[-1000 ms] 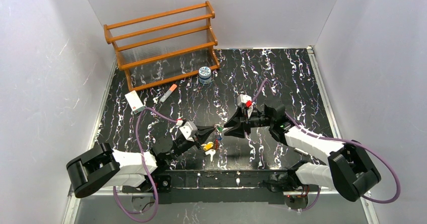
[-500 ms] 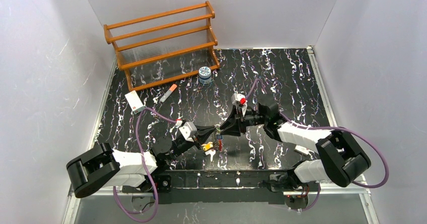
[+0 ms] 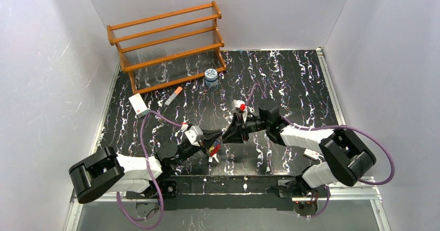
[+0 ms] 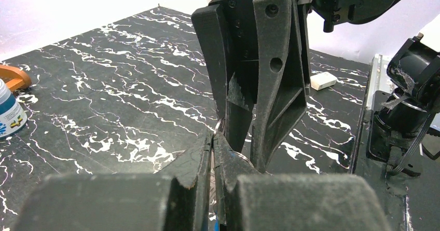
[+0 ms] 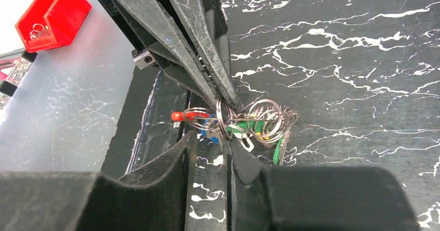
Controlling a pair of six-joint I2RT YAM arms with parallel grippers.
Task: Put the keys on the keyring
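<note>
Keyring (image 5: pixel 265 112): tangled silver loops | left gripper (image 5: pixel 227 104) clamped on it | right gripper (image 5: pixel 211 140) jaws slightly apart

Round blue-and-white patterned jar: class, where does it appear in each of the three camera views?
Top external: the round blue-and-white jar stands back of centre, beside the right-end foot of the orange-brown wooden rack.
Left wrist: at the far left edge, partly cut off, just below that rack foot.
Right wrist: not in it.
Shared landmark: the black, white-veined tabletop, in all three views.
</note>
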